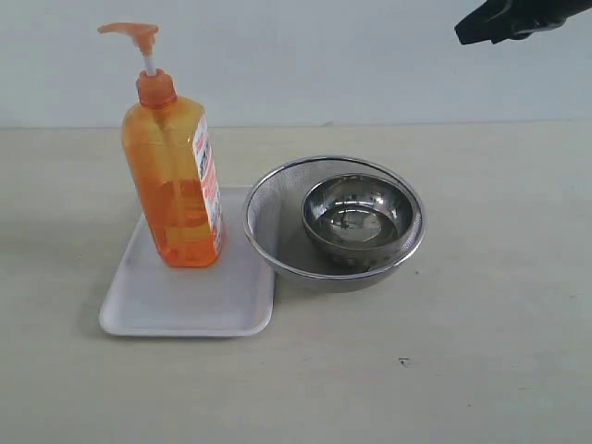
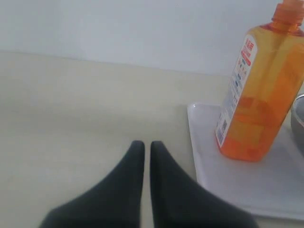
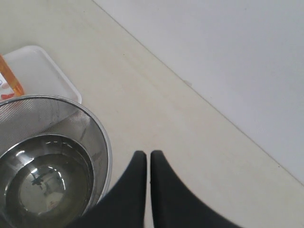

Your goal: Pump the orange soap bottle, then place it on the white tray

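Right, nearest the camera lies the white tray (image 1: 185, 310), flat on the pale surface (image 1: 481, 351), and the orange soap bottle (image 1: 173, 176) stands upright on it, toward the tray's far left part. It's a tall see-through orange bottle, with orange liquid only in its lower part. It has an orange pump head on a white stem, and a white-and-red label turned toward the strainer (image 1: 273, 222). That round mesh strainer sits hard against the tray's right edge, with a shiny steel bowl (image 1: 356, 217) nested inside it.

Now the left fingers (image 2: 137, 152): pressed together with only a thin slit between the tips, gripping nothing. They hang over bare surface beside the tray, and the bottle is off to one side, clearly apart from them.

Over to the right fingers (image 3: 138, 160): also closed tip to tip, and empty. They hover just beside the strainer's rim, with the bottle beyond the strainer, only a sliver of orange showing. Neither pair touches the bottle.

Farthest back in the exterior view, the dark right arm (image 1: 509, 20) shows high in the top right corner, well clear of the bottle.
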`<action>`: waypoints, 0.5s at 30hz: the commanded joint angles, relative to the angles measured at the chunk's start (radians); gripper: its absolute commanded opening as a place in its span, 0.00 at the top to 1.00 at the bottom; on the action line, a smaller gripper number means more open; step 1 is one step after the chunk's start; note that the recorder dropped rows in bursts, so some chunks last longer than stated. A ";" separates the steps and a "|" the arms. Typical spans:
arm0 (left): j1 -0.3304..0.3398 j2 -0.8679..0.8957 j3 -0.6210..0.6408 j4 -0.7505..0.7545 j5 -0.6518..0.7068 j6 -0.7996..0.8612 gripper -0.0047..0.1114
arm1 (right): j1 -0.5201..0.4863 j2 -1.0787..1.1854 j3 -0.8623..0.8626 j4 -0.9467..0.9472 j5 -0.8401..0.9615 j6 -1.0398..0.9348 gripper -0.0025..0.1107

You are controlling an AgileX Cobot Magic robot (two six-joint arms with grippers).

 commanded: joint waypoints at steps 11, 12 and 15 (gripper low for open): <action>-0.005 -0.004 0.004 -0.010 0.001 -0.010 0.92 | -0.005 -0.012 0.002 0.007 0.010 0.000 0.98; -0.005 -0.004 0.004 -0.010 0.001 -0.010 0.92 | -0.005 -0.012 0.002 0.007 0.010 0.000 0.98; -0.005 -0.004 0.004 -0.010 0.001 -0.007 0.92 | -0.005 -0.012 0.002 0.007 0.010 0.000 0.98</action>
